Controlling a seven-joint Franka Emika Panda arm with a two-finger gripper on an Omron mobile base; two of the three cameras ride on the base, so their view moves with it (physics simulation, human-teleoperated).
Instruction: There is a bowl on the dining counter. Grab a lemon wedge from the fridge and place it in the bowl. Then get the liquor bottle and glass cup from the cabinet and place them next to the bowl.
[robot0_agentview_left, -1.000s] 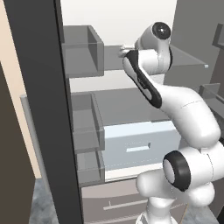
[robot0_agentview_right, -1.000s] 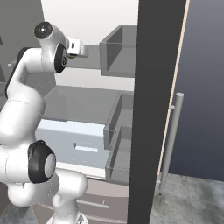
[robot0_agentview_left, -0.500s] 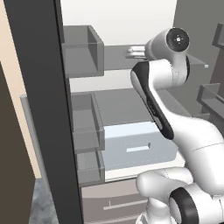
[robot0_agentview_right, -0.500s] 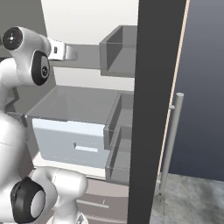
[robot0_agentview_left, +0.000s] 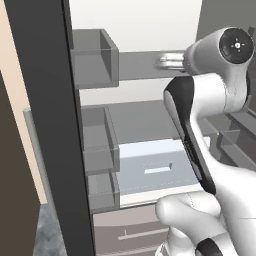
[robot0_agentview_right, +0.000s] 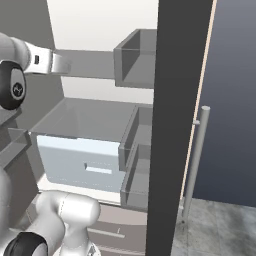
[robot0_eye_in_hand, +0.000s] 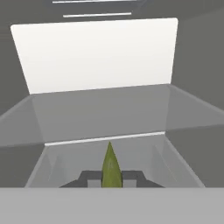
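Note:
The fridge (robot0_agentview_left: 140, 120) stands open, with its grey shelves and door bins in front of me. In the hand view, the yellow-green lemon wedge (robot0_eye_in_hand: 110, 168) stands upright, pinched between my dark fingertips (robot0_eye_in_hand: 89, 178), above a clear glass shelf (robot0_eye_in_hand: 105, 118) inside the fridge (robot0_eye_in_hand: 96, 52). My gripper (robot0_agentview_left: 167, 61) hangs level at the height of the upper shelf, shut on the wedge. From the right base view the gripper (robot0_agentview_right: 64, 64) points into the fridge (robot0_agentview_right: 90, 120) from the left. The bowl, dining counter, liquor bottle, glass cup and cabinet are out of view.
An open dark door edge (robot0_agentview_left: 55, 125) with door bins (robot0_agentview_left: 95, 57) flanks the left. The other door edge (robot0_agentview_right: 172, 100) carries bins (robot0_agentview_right: 135, 57), and its long handle (robot0_agentview_right: 196, 160) stands at the right. A pale crisper drawer (robot0_agentview_left: 155, 167) sits below the shelves.
The arm has drawn back from the fridge interior, with its upper joint swinging towards the base. The hand has pulled outwards along the upper shelf, still pinching the lemon wedge.

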